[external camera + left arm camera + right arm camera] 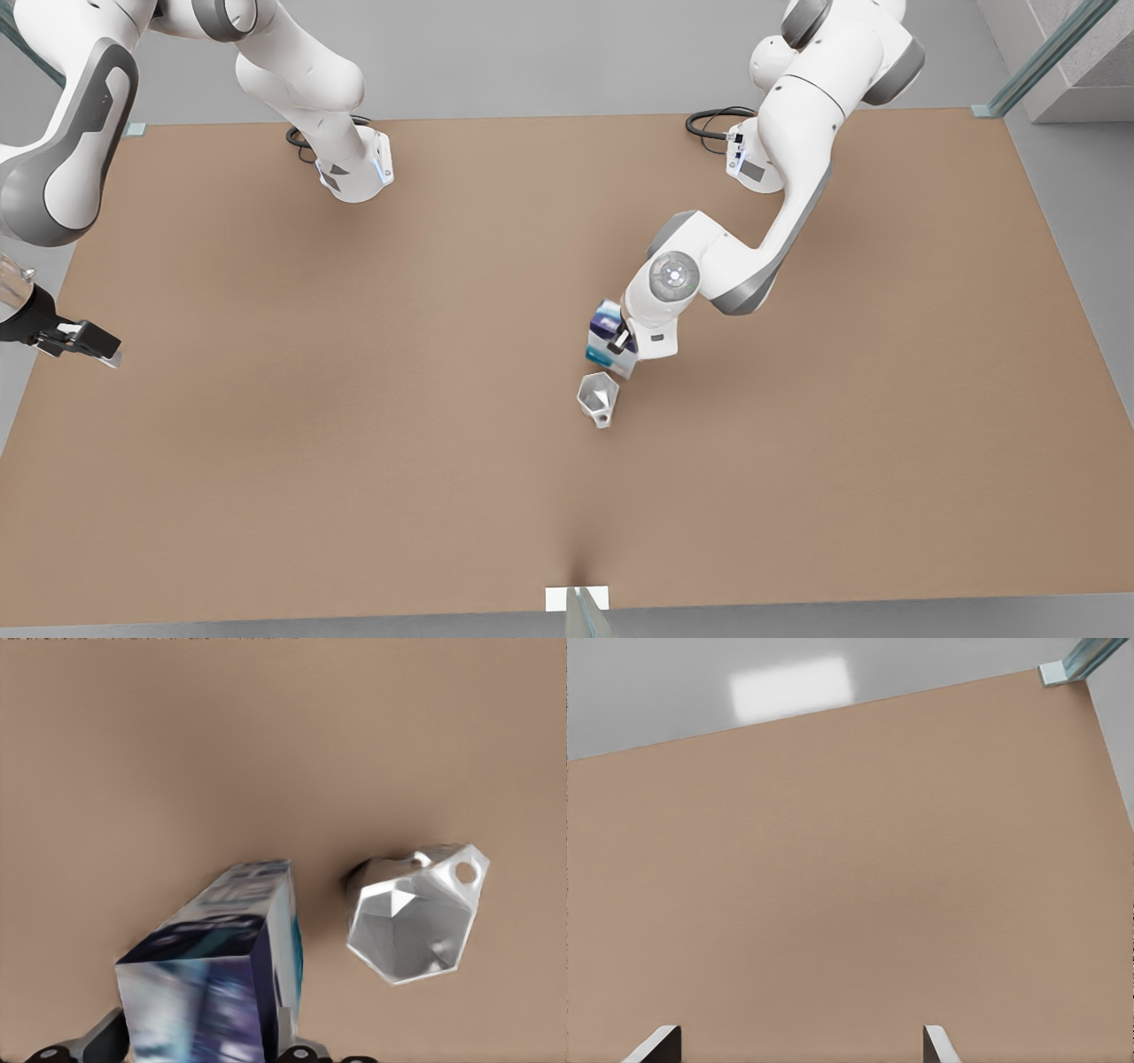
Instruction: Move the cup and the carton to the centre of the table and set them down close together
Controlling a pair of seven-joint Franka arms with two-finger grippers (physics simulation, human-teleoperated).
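1. Front view: the carton (611, 341) sits tilted in the left end effector (623, 341), pinched between its fingers near the middle of the desk (354, 461). The cup (598, 397) stands just beside it, toward the near edge, apart by a small gap. The right end effector (75, 341) waits off the front view's left edge of the desk, well apart from both things. Open desk lies on every side of the pair, with all edges far off.

2. Left wrist view: the carton (217, 970) is gripped at its lower end, its long body leaning out toward the cup (415, 917). It looks like a stiff, light box, best held across its flat sides. The cup looks rigid and light; its faceted walls may slip, so the rim or the handle side seems the better hold.

3. Right wrist view: the right end effector's fingertips (656, 1047) are spread wide over bare desk (850, 904), holding nothing.
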